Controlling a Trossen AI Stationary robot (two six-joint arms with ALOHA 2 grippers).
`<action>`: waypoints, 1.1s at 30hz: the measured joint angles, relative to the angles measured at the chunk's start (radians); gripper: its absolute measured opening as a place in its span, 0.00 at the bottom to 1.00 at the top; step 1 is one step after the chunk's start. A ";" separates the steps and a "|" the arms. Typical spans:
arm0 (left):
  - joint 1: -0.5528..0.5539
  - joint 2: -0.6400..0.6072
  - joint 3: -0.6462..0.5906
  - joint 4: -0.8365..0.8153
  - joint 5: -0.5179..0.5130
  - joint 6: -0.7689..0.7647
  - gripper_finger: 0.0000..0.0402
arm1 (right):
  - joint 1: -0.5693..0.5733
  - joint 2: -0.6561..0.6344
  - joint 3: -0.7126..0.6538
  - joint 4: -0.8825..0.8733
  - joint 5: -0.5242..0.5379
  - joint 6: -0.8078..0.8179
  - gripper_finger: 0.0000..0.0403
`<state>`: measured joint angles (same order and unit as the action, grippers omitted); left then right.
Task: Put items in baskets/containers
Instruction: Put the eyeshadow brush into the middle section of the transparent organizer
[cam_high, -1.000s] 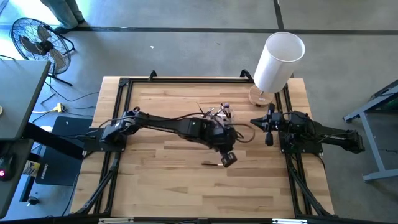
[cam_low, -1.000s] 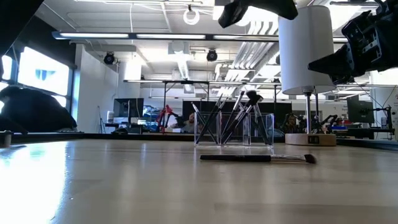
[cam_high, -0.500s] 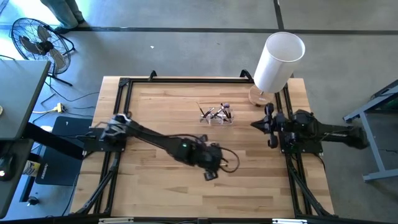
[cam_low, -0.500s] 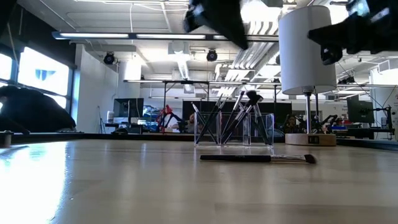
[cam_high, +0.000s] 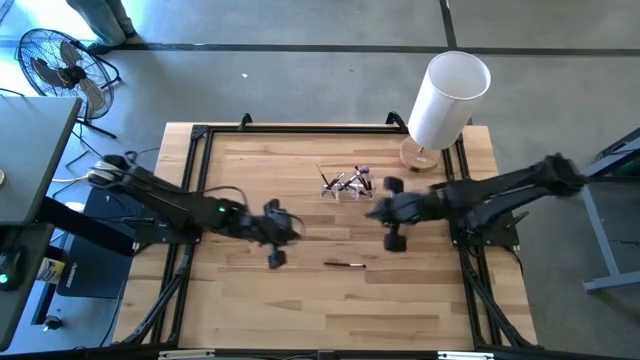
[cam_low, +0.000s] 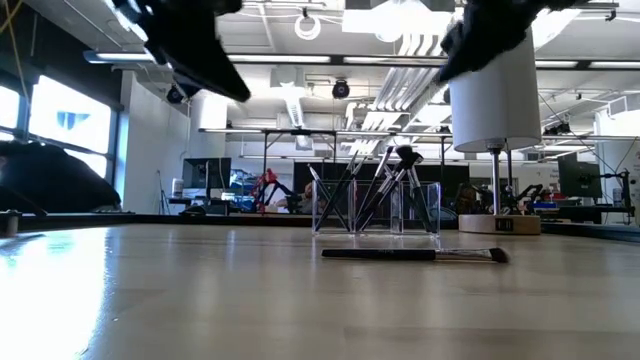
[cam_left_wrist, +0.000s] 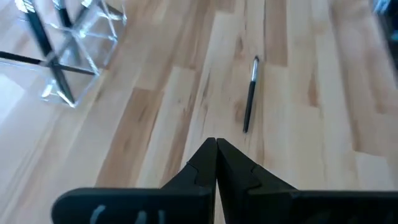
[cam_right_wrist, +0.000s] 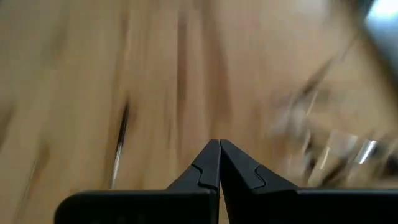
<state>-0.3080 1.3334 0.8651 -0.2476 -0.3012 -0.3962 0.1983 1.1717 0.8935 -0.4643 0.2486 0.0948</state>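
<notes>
One dark-handled makeup brush (cam_high: 345, 264) lies flat on the wood table, apart from both grippers; it also shows in the low view (cam_low: 410, 254) and in both wrist views (cam_left_wrist: 250, 102) (cam_right_wrist: 118, 146). The clear plastic container (cam_high: 347, 185) (cam_low: 375, 210) stands farther back with several brushes leaning in it. My left gripper (cam_high: 276, 256) (cam_left_wrist: 216, 149) hangs shut above the table, left of the brush. My right gripper (cam_high: 395, 240) (cam_right_wrist: 219, 152) hangs shut between the container and the brush, right of the brush.
A tall white cylinder (cam_high: 447, 98) (cam_low: 490, 80) stands on a round wooden base at the far right corner. A black frame (cam_high: 200, 135) runs along the table's edges. Bare wood lies on the left half and along the near side.
My left arm has drawn back from beside the lying brush toward the table's left. My right arm has swung out from the right edge toward the table's middle, ending near the brush and the container. The brush and the container have kept still.
</notes>
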 joint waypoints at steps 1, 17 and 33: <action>0.000 -0.037 -0.034 0.021 0.000 0.000 0.00 | 0.018 0.056 0.056 -0.112 -0.004 0.051 0.00; 0.000 -0.119 -0.121 0.003 0.046 0.059 0.00 | 0.247 0.467 0.107 -0.134 -0.019 0.391 0.14; 0.000 -0.120 -0.121 0.017 0.075 0.052 0.00 | 0.245 0.647 0.081 0.021 -0.074 0.316 0.20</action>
<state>-0.3077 1.2137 0.7444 -0.2305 -0.2262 -0.3443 0.4435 1.8187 0.9745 -0.4429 0.1741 0.4113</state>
